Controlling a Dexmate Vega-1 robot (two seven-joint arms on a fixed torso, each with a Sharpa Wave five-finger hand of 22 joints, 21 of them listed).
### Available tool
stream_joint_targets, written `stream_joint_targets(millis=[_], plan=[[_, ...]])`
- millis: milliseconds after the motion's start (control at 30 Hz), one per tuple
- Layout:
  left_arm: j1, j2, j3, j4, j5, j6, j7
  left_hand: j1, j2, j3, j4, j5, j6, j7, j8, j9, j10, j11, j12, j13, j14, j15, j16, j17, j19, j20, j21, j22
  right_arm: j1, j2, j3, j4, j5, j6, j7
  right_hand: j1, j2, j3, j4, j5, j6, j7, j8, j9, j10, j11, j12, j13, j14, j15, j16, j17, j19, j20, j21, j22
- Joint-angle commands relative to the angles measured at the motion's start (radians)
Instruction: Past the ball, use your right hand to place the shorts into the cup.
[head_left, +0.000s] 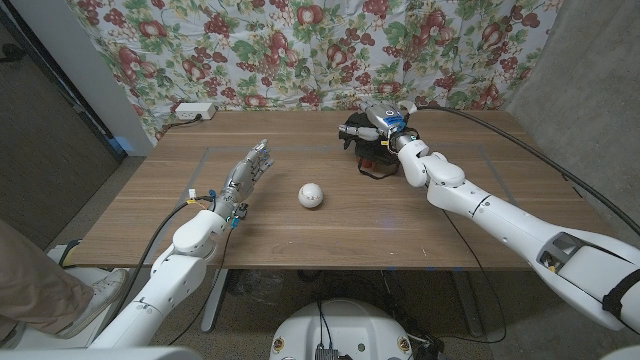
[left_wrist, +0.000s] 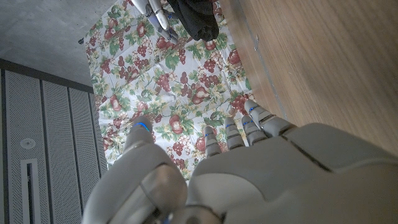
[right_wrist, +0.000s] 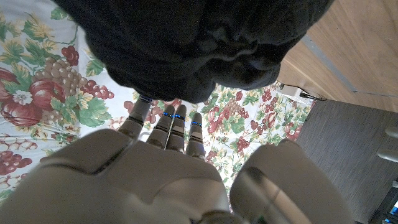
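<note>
The right arm stretches from the near right corner across the wooden table (head_left: 420, 225) to its far middle, where the right hand (head_left: 385, 125) hovers over a crumpled pair of black fabric shorts (head_left: 365, 140). In the right wrist view the hand's (right_wrist: 168, 168) fingers (right_wrist: 177, 127) are open at the top of the bunched dark cloth (right_wrist: 199, 50) and do not pinch it. The shorts sit bunched at the far middle of the table, resting just under the hand; a cup cannot be made out beneath the cloth. The left arm lies along the near left part of the table, its left hand (head_left: 245, 175) standing on edge with the fingers straight, spread slightly apart and holding nothing; the left wrist view shows the same fingers (left_wrist: 252, 127) extended toward the floral cloth. A small white ball (head_left: 311, 195) sits near the table's middle, between the two hands and nearer than the shorts. A white power strip (head_left: 194, 111) lies at the far left corner, and a floral fruit-patterned cloth (head_left: 300, 50) hangs behind the table.
</note>
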Motion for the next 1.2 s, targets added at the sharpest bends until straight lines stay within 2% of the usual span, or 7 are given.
stream_joint_targets(millis=[33,433,700,1200], plan=[[-0.002,0.002,0.003,-0.005,0.003,0.001,0.003,0.005,0.002,0.008,-0.003,-0.001,0.008,-0.002,0.001,0.002,0.002,0.001,0.004,0.001,0.008,-0.051,0.003,0.003,0.006,-0.056,0.008,0.003,-0.016,-0.017,0.034,-0.031,0.042,0.035,0.006,-0.014,0.003,-0.007,-0.002,0.011,-0.01,0.0,-0.008,-0.002,-0.006,0.005,-0.007,-0.004,-0.01,-0.001,-0.004,-0.004,-0.012,0.005,-0.008,0.002],[-0.01,0.009,0.003,-0.002,0.001,-0.001,-0.009,0.005,0.002,0.008,-0.003,-0.002,0.009,-0.002,0.001,0.002,0.002,0.001,0.003,0.001,0.007,-0.051,0.003,0.003,0.006,-0.057,0.008,0.003,-0.047,-0.044,0.071,-0.107,0.044,0.011,0.012,-0.03,0.017,-0.011,0.0,0.013,-0.008,0.0,-0.007,-0.01,-0.008,0.007,-0.014,-0.017,-0.019,0.004,-0.004,-0.015,-0.017,-0.001,-0.024,0.002],[-0.032,0.012,0.001,0.024,-0.002,-0.012,-0.029,0.005,0.002,0.008,-0.003,-0.002,0.008,-0.002,0.001,0.002,0.002,0.001,0.003,0.001,0.005,-0.051,0.002,0.003,0.006,-0.056,0.008,0.003,-0.065,-0.047,0.102,-0.146,0.069,0.009,0.009,-0.042,0.027,-0.012,0.003,0.013,-0.006,0.002,-0.006,-0.014,-0.007,0.008,-0.016,-0.023,-0.02,0.009,-0.002,-0.02,-0.016,-0.002,-0.031,0.002],[-0.08,-0.001,0.014,0.037,0.0,0.02,-0.037,0.005,0.002,0.008,-0.003,-0.003,0.009,-0.002,0.001,0.002,0.001,0.0,0.003,0.001,0.006,-0.051,0.002,0.003,0.006,-0.056,0.008,0.003,-0.085,-0.069,0.153,-0.209,0.108,0.003,0.023,-0.06,0.049,-0.013,0.005,0.011,-0.006,0.005,-0.007,-0.022,-0.004,0.012,-0.02,-0.035,-0.02,0.012,0.0,-0.029,-0.015,-0.003,-0.045,0.002]])
